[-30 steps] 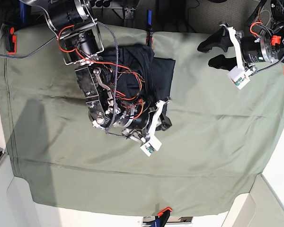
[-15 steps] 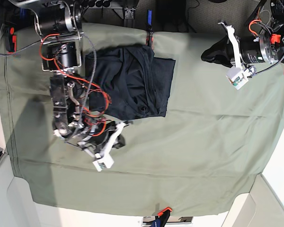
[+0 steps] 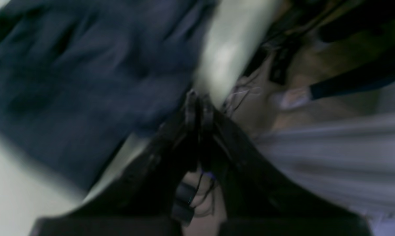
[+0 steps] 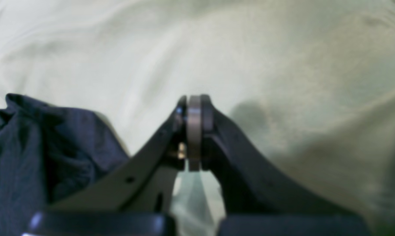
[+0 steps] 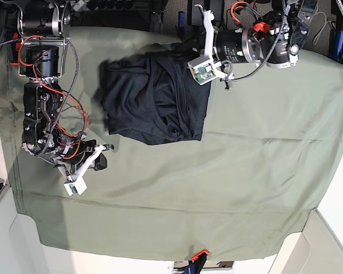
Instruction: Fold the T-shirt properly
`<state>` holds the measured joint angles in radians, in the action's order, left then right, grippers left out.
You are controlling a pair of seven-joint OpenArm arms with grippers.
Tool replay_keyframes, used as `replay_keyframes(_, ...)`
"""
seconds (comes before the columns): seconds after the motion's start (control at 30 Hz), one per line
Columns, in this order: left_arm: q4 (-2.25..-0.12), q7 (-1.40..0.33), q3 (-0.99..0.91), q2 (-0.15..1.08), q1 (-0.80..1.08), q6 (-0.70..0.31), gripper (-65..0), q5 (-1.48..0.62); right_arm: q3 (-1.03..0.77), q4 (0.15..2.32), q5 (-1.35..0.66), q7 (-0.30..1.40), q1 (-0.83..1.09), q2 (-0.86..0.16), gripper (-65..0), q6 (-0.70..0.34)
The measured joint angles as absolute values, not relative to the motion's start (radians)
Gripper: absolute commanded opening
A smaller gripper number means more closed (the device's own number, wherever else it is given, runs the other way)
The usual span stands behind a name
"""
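The T-shirt (image 5: pixel 154 100) bears no readable writing; left end effector (image 3: pixel 197 98) and right end effector (image 4: pixel 194 101) are both closed, empty.

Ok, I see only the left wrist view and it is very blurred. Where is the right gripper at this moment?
Observer: In the base view the right gripper is over the olive cloth, toward the lower left of the T-shirt and apart from it.
Operator: Does it hold something?
Observer: No. The right wrist view shows its jaws shut with nothing between them.
Operator: And how does the shirt lie?
Observer: As a wrinkled, roughly rectangular bundle, with a straight edge on the base view's right side.
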<state>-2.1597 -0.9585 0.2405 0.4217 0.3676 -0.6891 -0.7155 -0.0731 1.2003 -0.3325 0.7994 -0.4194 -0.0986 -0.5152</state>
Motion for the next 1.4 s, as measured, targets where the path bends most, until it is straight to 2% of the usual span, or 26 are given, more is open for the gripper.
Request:
replay_keyframes(0.23,-2.149,-0.938,0.312,0.327,0.328,-0.691,-65.0,-0.659,-0.07,1.185,-0.334,0.783,-0.407,-0.04,-65.0,-0.516)
replay_keyframes(0.47,-1.894,-0.905,0.373,0.282,0.218,-0.688,-65.0,-0.545,-0.072,1.184,-0.332,0.786,-0.408,-0.044,-65.0,-0.513)
replay_keyframes(0.6,-1.839,-0.902,0.389,0.284,0.157,-0.69,-65.0,-0.521,-0.072,1.184,-0.326,0.781,-0.408,-0.041,-65.0,-0.513)
replay_keyframes(0.83,-1.837,-0.913,0.299,0.447,0.152,-0.69,-65.0,-0.558,-0.072,1.184,-0.297,0.783,-0.408,-0.042,-65.0,-0.513)
replay_keyframes(1.03,-1.837,-0.892,0.294,0.567,0.152,-0.69,-65.0,-0.561,-0.072,1.184,-0.296,0.782,-0.408,-0.055,-65.0,-0.513)
replay_keyframes(1.23,-1.847,-0.889,0.294,0.618,0.146,-0.69,-65.0,-0.591,-0.072,1.184,-0.321,0.782,-0.407,-0.049,-65.0,-0.513)
replay_keyframes(1.4,-1.958,-0.987,0.294,0.629,0.146,-0.69,-65.0,-0.74,-0.072,1.184,-0.321,0.782,-0.407,-0.05,-65.0,-0.513)
